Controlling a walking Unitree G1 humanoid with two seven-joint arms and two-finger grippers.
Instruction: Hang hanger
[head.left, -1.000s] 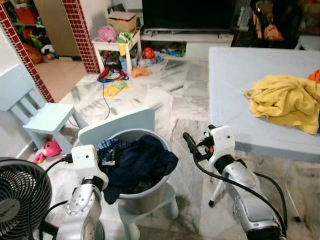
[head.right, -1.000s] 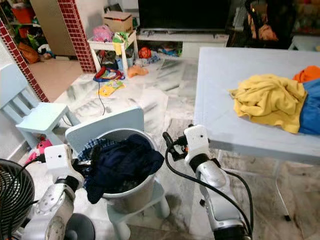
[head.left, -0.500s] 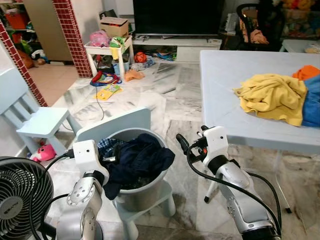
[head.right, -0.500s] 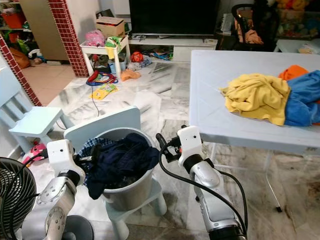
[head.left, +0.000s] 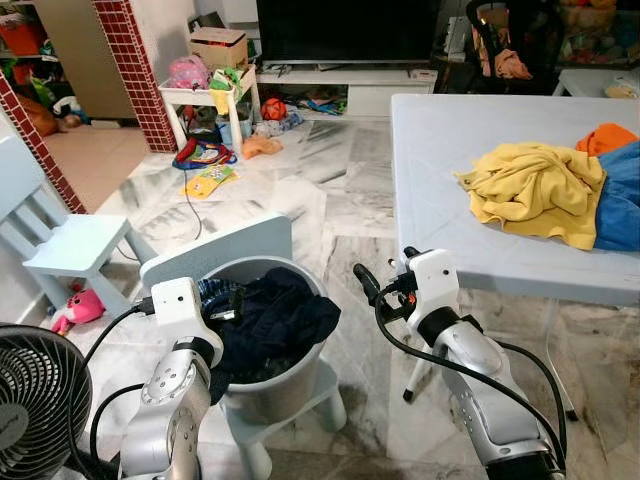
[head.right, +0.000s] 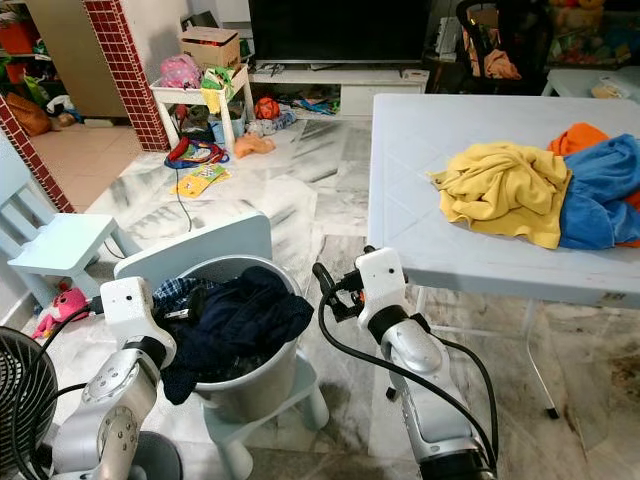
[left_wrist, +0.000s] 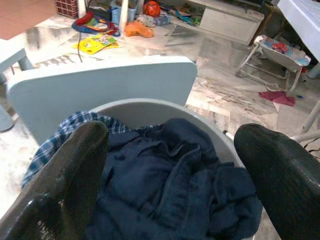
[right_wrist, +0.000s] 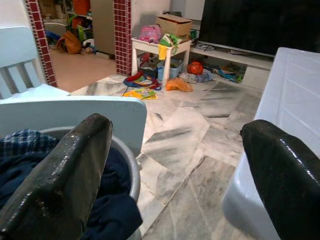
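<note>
Head view: a grey bucket of dark clothes sits between both arms; yellow cloth lies on the desk. No hanger can be made out.

Left wrist: left tool spread above the clothes.

Right wrist: right tool spread, beside the desk.

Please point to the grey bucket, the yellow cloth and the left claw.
grey bucket (head.left: 262, 385): left eye view, front wall.
yellow cloth (head.left: 535, 190): left eye view, middle of the heap.
left claw (left_wrist: 170, 165): left wrist view, between the fingertips.

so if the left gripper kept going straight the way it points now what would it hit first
Most likely the dark navy garment heaped in the round grey bucket. The left gripper, fingers spread wide, points right at it, with nothing between. How near it is cannot be judged.
</note>
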